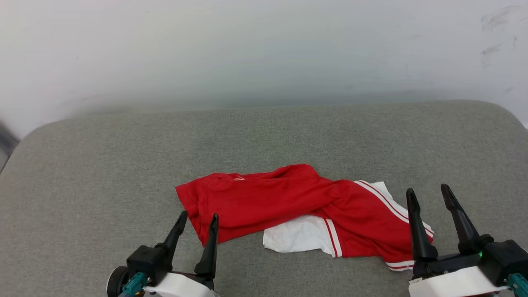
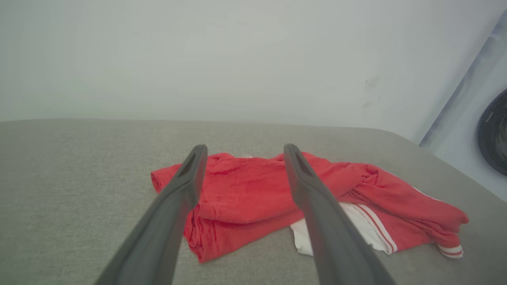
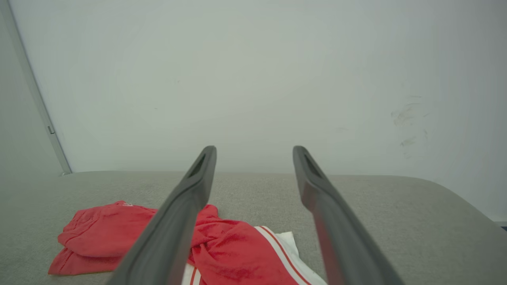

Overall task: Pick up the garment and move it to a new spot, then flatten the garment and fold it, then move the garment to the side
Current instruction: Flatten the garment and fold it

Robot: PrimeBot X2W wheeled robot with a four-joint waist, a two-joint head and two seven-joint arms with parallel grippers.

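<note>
The garment (image 1: 297,206) lies crumpled on the grey padded surface (image 1: 264,136), mostly red with white sleeves and red-white striped trim; a small white print shows near its far edge. My left gripper (image 1: 199,216) stands open just in front of the garment's left end, fingers apart and empty. My right gripper (image 1: 428,192) is open at the garment's right end, its left finger in front of the striped sleeve. In the left wrist view the garment (image 2: 245,194) lies beyond the open left gripper (image 2: 244,148). The right wrist view has the garment (image 3: 237,253) low and left of the open right gripper (image 3: 253,149).
A pale wall (image 1: 264,49) rises directly behind the surface's rounded far edge. A dark round object (image 2: 493,132) sits off the surface at the far right of the left wrist view. Bare grey padding spreads left, right and behind the garment.
</note>
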